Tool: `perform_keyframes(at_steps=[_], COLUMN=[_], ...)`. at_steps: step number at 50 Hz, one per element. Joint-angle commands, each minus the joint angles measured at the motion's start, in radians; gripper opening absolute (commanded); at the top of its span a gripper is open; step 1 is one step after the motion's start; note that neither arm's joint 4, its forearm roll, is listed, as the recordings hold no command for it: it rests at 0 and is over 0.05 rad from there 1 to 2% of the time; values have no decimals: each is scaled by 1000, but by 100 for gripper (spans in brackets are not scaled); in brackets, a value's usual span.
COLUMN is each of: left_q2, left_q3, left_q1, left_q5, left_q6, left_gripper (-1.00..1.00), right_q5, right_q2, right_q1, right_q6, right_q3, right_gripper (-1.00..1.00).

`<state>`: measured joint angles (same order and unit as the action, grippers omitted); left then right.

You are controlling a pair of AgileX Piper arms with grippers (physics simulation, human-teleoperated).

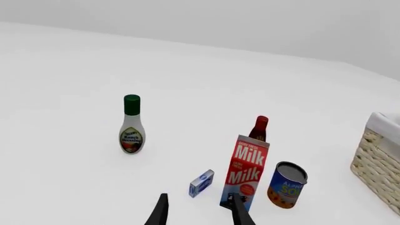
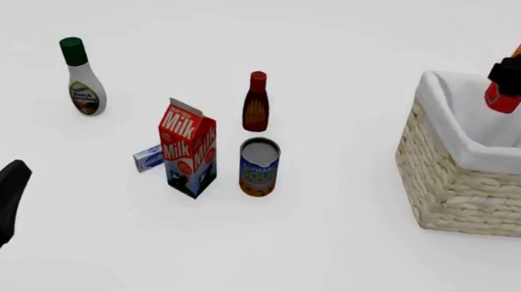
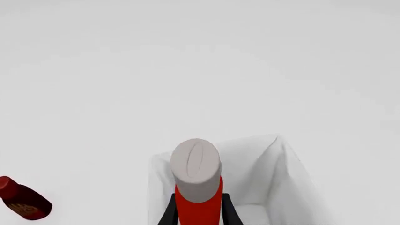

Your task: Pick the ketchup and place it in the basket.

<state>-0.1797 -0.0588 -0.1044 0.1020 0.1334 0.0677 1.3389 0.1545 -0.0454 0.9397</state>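
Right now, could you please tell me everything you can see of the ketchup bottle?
The ketchup is a bright red-orange squeeze bottle, plastic by its look, with a pale, slightly oval cap. The right tool is shut on its body, one dark finger on each side. It hangs tilted in the front view, above the basket, its lower end inside the white-lined opening. Whether it touches the lining cannot be told. Its label is hidden.

Upright milk carton (image 2: 186,147), soup can (image 2: 258,166), maroon bottle (image 2: 256,102), ranch bottle (image 2: 83,78), small blue box (image 2: 147,158)
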Motion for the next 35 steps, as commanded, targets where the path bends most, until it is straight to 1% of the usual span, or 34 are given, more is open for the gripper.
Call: perform_keyframes(at_steps=[1,35], left_q2=[-18,-48], left_q3=[3,12], left_q1=[-1,4], left_q5=[18,47], left_q6=[0,2], left_gripper=[100,100], right_q5=[14,85], right_q2=[40,171], right_q1=[38,99], right_q6=[-7,2], right_q3=[13,4], right_gripper=[-100,-100])
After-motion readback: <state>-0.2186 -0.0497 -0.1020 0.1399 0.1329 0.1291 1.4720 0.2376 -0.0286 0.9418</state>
